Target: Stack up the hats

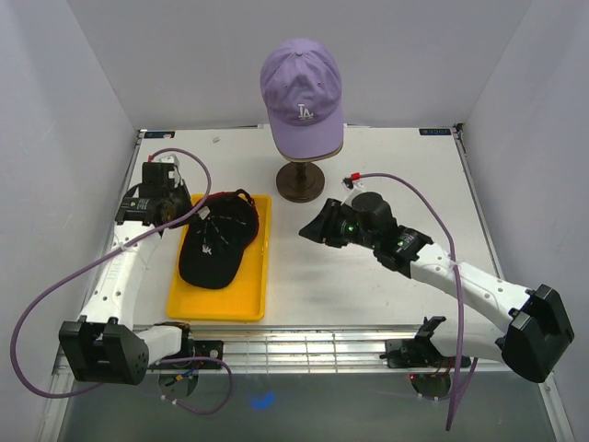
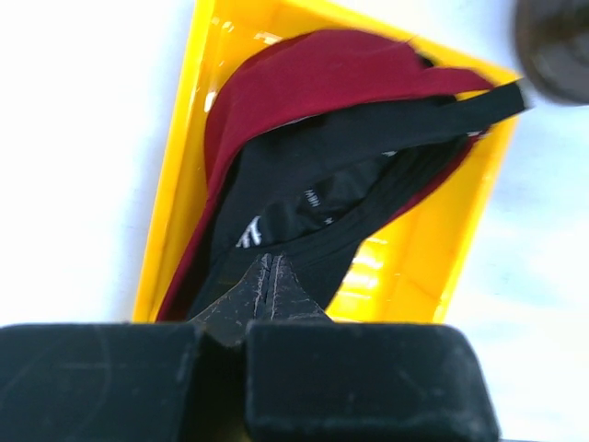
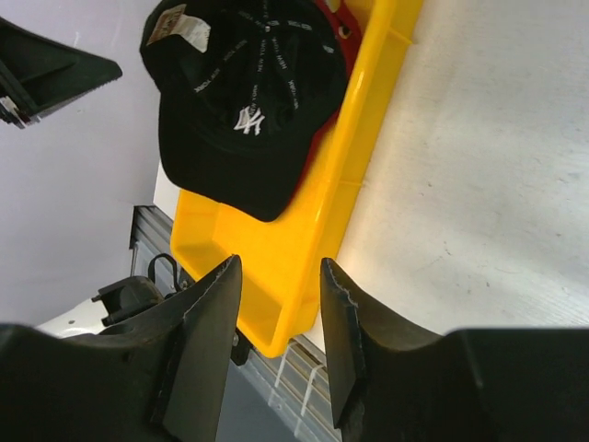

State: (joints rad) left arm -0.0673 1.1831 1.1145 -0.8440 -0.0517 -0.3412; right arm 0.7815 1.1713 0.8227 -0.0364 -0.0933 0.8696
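A lavender hat (image 1: pixel 301 87) with a white LA sits on the mannequin head at the back centre. In the yellow tray (image 1: pixel 216 302) on the left, a dark red hat (image 1: pixel 248 199) lies upside down, showing its black inside. My left gripper (image 1: pixel 187 217) is at the tray's back left corner. In the left wrist view its fingertips (image 2: pixel 267 261) are pressed together in the air above the red hat (image 2: pixel 313 69). My right gripper (image 1: pixel 306 232) hovers open over the table just right of the tray, holding nothing (image 3: pixel 281 276).
The mannequin's dark round stand (image 1: pixel 301 182) stands behind the right gripper, close to the tray's back right corner. The tray's yellow wall (image 3: pixel 304 239) and the table's front edge with its metal rail (image 3: pixel 304 378) show in the right wrist view. White walls close in both sides.
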